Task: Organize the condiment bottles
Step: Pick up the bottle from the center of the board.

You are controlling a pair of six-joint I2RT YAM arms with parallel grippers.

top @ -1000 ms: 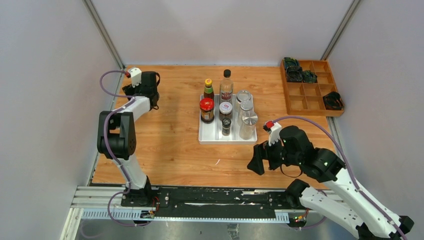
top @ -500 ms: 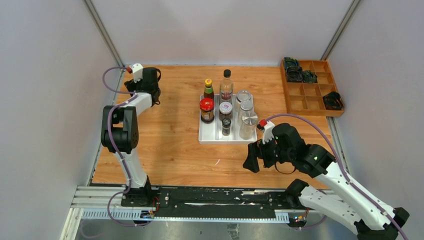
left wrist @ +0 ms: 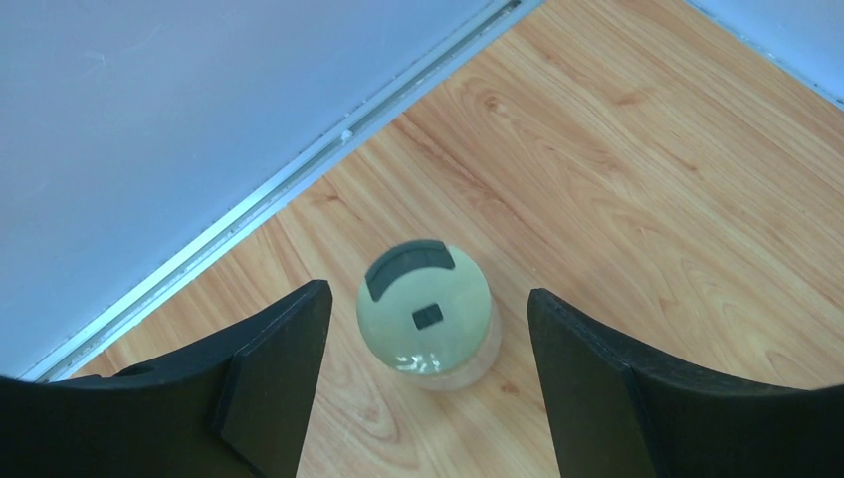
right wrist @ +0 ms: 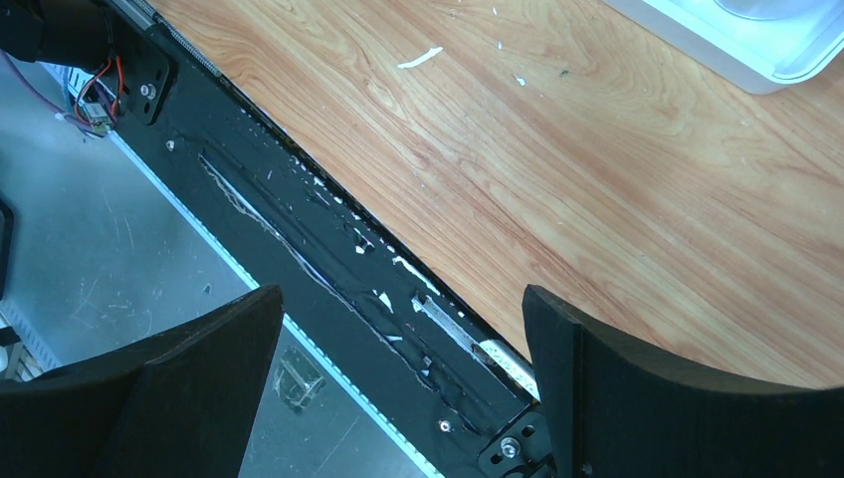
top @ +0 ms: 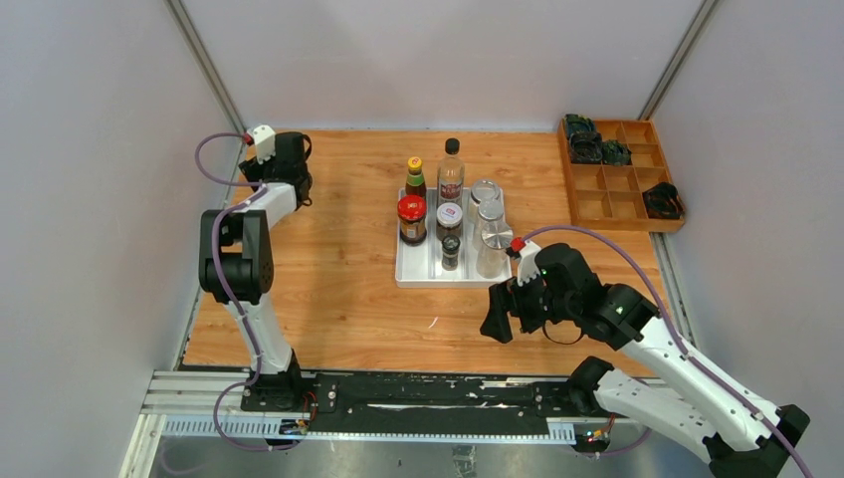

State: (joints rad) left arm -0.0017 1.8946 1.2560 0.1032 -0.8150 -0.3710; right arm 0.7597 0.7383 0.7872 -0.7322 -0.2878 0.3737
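A white tray (top: 423, 271) in the middle of the table holds several condiment bottles: a tall black-capped bottle (top: 451, 171), a yellow-capped one (top: 415, 177), a red-lidded jar (top: 412, 219), silver-lidded clear jars (top: 494, 247) and a small dark shaker (top: 451, 251). My left gripper (top: 287, 164) is at the far left corner. In the left wrist view it is open (left wrist: 425, 291) around a small shaker with a pale lid (left wrist: 426, 311), which stands upright on the wood with gaps on both sides. My right gripper (top: 497, 320) is open and empty near the table's front edge (right wrist: 400, 294).
A wooden compartment box (top: 607, 189) with dark objects sits at the back right. The grey wall and its metal rail (left wrist: 299, 179) run close behind the shaker. The black base rail (right wrist: 328, 249) lies under my right gripper; the tray's corner (right wrist: 766, 60) shows beyond it.
My left gripper has shifted a little back toward the far corner. My right gripper has barely moved, still open.
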